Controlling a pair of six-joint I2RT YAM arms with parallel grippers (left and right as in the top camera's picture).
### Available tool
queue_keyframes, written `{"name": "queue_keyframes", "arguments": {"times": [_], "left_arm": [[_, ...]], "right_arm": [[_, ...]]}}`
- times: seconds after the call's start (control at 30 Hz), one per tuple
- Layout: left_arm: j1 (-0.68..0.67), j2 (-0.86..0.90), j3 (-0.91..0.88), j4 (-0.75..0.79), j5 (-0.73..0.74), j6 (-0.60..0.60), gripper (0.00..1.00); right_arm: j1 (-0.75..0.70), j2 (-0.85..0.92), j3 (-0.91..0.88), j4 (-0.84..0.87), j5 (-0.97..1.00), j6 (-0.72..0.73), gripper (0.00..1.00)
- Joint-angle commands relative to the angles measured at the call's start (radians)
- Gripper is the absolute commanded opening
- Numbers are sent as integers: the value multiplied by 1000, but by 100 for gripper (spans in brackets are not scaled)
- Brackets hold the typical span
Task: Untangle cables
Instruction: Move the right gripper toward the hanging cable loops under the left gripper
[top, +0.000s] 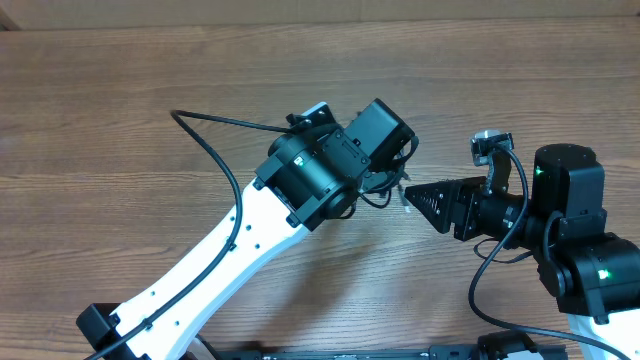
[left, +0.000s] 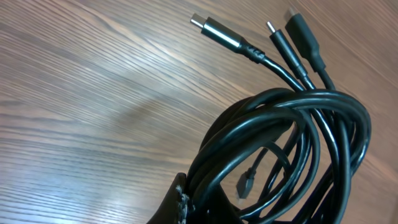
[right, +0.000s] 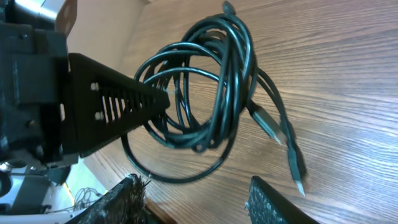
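Overhead view places the cables (top: 378, 198) near mid-desk (top: 100, 120), toward the right edge. Left jaws appear clamped on them; right jaws stand apart just beside. Advised: pinch one free plug (right: 267, 127) and draw it out slowly while the left holds firm. The cables are thin, black and glossy, lying in several overlapping loops.

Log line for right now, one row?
left pincer: shut on cables | right pincer: open, near cables | cables: tangled coil, plugs free
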Motion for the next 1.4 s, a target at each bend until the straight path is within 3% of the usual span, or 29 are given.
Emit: {"name": "queue_keyframes", "arguments": {"times": [0.0, 0.43, 0.7, 0.87, 1.0, 1.27, 1.37], "left_arm": [[-19, -7, 13, 31, 58, 45, 4], [-34, -7, 13, 69, 81, 92, 4], [-41, -7, 13, 75, 90, 123, 4], [-47, -6, 13, 117, 135, 201, 4], [-54, -6, 13, 137, 153, 238, 4], [-59, -6, 13, 137, 135, 237, 4], [-59, -6, 13, 133, 127, 203, 4]], "right_arm": [[5, 11, 18, 1, 37, -15, 54], [5, 76, 18, -14, 53, -11, 35], [5, 76, 18, -9, 61, -11, 28], [5, 76, 18, 1, 61, 6, 26], [5, 76, 18, 3, 61, 12, 16], [5, 76, 18, 0, 61, 12, 4], [5, 76, 18, -2, 61, 12, 4]]}}
